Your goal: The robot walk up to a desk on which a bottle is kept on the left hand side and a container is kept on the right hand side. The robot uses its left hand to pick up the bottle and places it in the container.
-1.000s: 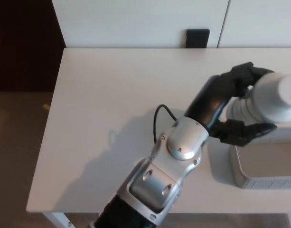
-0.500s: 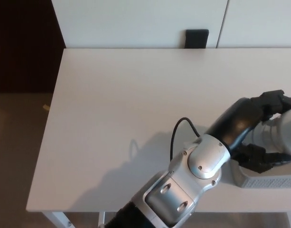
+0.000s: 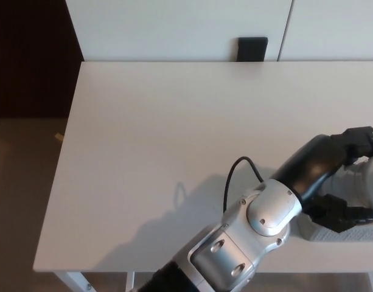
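Here, nearest the camera, the left arm (image 3: 259, 225) runs up from the bottom edge and ends in the left hand (image 3: 341, 182), whose black fingers (image 3: 356, 139) are clamped around the white bottle (image 3: 364, 182) at the far right edge of the view. The bottle sits low over the grey container (image 3: 338, 231), just beneath and in front of the hand, but most of both is cut off by the frame, so whether the bottle already rests inside or only hangs above the rim cannot be told. That is the main risk: if the fingers let go while the bottle is tilted or hanging over the near wall, it would likely tip onto the desk (image 3: 174, 134) or roll off its front edge, which is close below the hand. The lower fingers lie close against the container's near wall, and pulling back carelessly could drag or nudge the container. A black cable (image 3: 232, 176) loops up from the wrist, to the left of the hand; it appears free, though a wide sweep could snag it. Beyond the hand the desktop carries nothing in the way. Farther off, a small dark object (image 3: 252, 49) stands against the white wall (image 3: 174, 27) behind the desk, well apart from the work. The right hand does not show.
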You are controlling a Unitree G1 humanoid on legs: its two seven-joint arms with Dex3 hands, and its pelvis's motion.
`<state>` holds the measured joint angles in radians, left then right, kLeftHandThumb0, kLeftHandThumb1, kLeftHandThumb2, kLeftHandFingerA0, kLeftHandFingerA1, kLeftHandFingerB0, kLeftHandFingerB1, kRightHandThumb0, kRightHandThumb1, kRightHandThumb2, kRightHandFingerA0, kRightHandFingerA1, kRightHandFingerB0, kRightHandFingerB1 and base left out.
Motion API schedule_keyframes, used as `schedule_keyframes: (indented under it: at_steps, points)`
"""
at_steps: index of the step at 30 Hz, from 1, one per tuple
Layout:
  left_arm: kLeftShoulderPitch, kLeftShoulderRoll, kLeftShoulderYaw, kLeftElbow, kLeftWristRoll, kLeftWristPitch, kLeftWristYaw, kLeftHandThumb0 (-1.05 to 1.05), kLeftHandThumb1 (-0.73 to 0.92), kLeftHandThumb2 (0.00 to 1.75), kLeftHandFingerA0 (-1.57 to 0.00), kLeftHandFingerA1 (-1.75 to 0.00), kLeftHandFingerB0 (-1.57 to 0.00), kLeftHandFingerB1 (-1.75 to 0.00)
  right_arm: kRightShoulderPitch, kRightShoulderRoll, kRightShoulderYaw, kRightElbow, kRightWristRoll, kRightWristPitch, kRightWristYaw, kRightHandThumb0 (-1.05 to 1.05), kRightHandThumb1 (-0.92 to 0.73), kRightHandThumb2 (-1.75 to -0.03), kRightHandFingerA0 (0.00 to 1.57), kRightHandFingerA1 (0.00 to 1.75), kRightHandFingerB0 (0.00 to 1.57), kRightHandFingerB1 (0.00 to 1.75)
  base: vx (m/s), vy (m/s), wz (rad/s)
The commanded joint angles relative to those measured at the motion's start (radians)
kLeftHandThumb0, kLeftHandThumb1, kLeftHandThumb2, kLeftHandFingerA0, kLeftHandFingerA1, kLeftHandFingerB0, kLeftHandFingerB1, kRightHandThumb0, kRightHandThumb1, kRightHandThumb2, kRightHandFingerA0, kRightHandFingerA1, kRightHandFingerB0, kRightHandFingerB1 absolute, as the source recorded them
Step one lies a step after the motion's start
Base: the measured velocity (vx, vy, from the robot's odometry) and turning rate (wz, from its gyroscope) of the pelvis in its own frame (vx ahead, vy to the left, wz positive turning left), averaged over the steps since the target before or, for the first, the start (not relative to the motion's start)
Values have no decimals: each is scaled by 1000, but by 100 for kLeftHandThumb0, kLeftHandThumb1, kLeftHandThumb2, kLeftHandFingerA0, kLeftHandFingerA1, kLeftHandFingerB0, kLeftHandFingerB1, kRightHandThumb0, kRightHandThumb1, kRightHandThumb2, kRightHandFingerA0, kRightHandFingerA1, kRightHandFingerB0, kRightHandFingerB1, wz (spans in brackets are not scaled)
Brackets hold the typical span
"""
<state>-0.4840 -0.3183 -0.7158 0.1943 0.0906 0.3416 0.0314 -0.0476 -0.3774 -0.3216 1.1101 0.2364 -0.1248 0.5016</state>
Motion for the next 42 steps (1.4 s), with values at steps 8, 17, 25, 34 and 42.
schedule_keyframes:
  at_steps: [8,17,25,34,42]
  points:
    - [108,-278,74,-21,-189,125,48,-8,85,64,-98,-77,-53,-45,-14,-25,34,-12,-42,-42,-21,-63,-36,-53,98,49,78,44,0,0,0]
    - [28,-202,166,-68,-274,261,-54,-84,53,86,0,-1,0,0,-24,-32,47,-8,-45,-44,-15,-69,-35,-53,95,48,83,45,0,0,0]
    - [19,-184,174,-100,-291,266,-49,-83,49,85,0,-1,0,0,-26,-34,64,2,-65,-62,-34,-69,-37,-53,95,48,82,45,0,0,0]
    - [-67,-87,216,-262,-287,285,-77,-89,57,59,0,0,0,0,-40,-31,83,1,-76,-49,-39,-66,-36,-53,99,49,82,45,0,0,0]
    - [-174,100,451,-790,-369,393,-115,-86,59,57,0,0,0,0,-72,-38,95,8,-89,-31,-57,-64,-36,-53,101,49,84,45,0,0,0]
